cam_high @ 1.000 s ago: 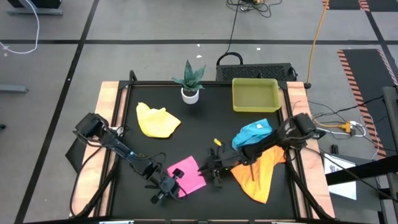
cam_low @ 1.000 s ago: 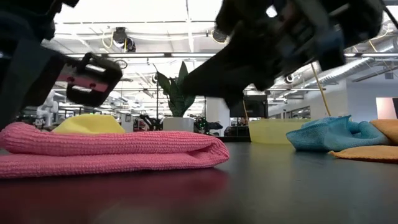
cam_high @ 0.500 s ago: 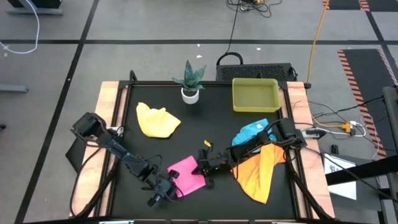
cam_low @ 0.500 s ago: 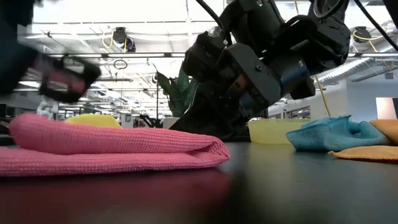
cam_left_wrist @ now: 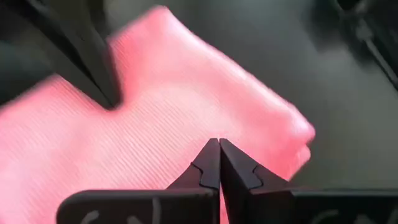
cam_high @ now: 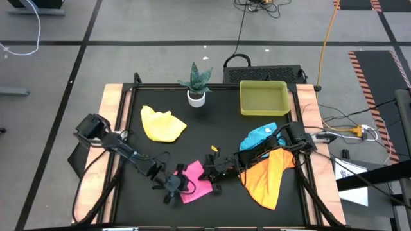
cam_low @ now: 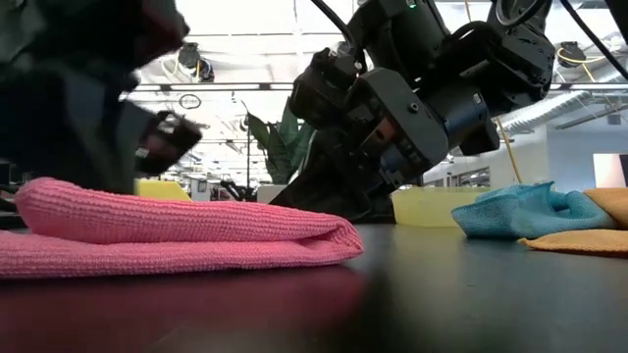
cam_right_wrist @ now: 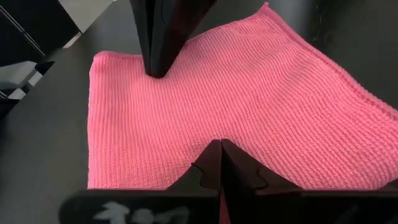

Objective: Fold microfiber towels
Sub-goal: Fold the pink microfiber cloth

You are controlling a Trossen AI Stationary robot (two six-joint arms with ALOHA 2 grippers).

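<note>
The pink towel (cam_high: 194, 179) lies folded flat near the table's front, its fold (cam_low: 339, 238) toward the right. My left gripper (cam_high: 174, 189) is shut over its left part. My right gripper (cam_high: 209, 172) is shut at its far right part. The yellow towel (cam_high: 162, 124) lies crumpled at the far left. The light blue towel (cam_high: 262, 137) lies bunched at the right, and the orange towel (cam_high: 266, 181) lies spread beside it. My left gripper rests its shut fingertips (cam_right_wrist: 157, 70) on the pink towel's top, near its left edge (cam_right_wrist: 102, 65). They slant down from the table's left. The towel stays flat on the table under them. My right gripper has its shut fingertips (cam_left_wrist: 104, 93) on the pink towel's top layer (cam_right_wrist: 205, 134), slanting down from the table's right. The tips themselves hide how much cloth lies between them. The towel lies flat on the table, not lifted.
A yellow-green tray (cam_high: 263, 97) stands at the far right and a small potted plant (cam_high: 196, 85) at the far middle. Bare black tabletop (cam_high: 212, 131) lies between the towels. Wooden rails (cam_high: 110, 128) edge the table's sides.
My right gripper has come down and toward the left onto the pink towel, shutting as it arrived. My left gripper has shifted from the towel's near left corner onto its top and has rolled. The towel has stayed flat in place.
</note>
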